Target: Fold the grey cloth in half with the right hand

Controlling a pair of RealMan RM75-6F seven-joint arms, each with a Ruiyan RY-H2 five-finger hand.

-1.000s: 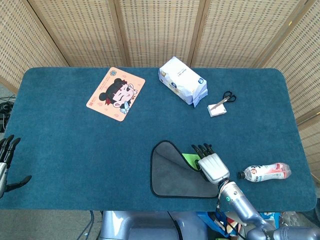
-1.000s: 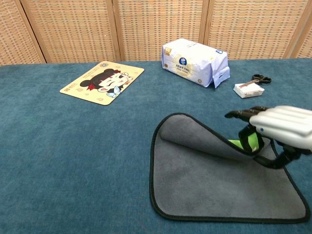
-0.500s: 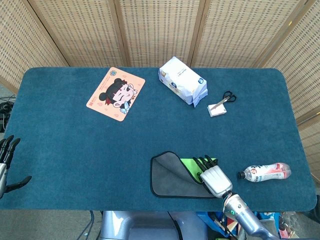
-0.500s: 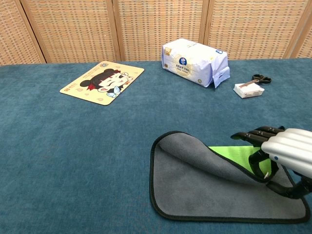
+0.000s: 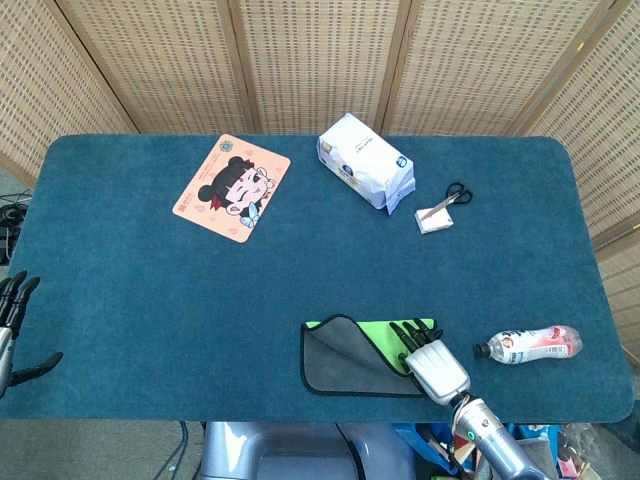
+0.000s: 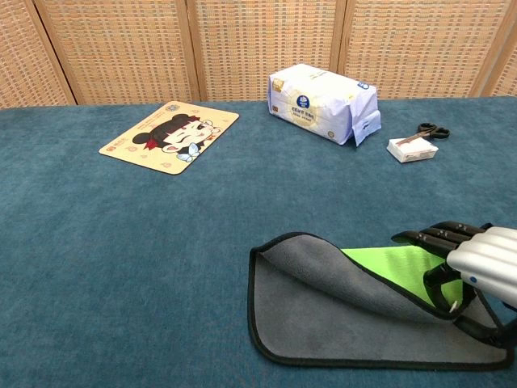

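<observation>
Since the earlier frames, the right hand has drawn the far edge of the grey cloth toward the near edge of the table, exposing more of the green underside. It holds that edge with fingers curled over the hem, so the lifted half can be laid flat on the lower half; the fold, judged from the remaining curl at the left, is not yet complete. The left hand holds nothing, fingers apart, at the table's left edge (well apart from the cloth).
</observation>
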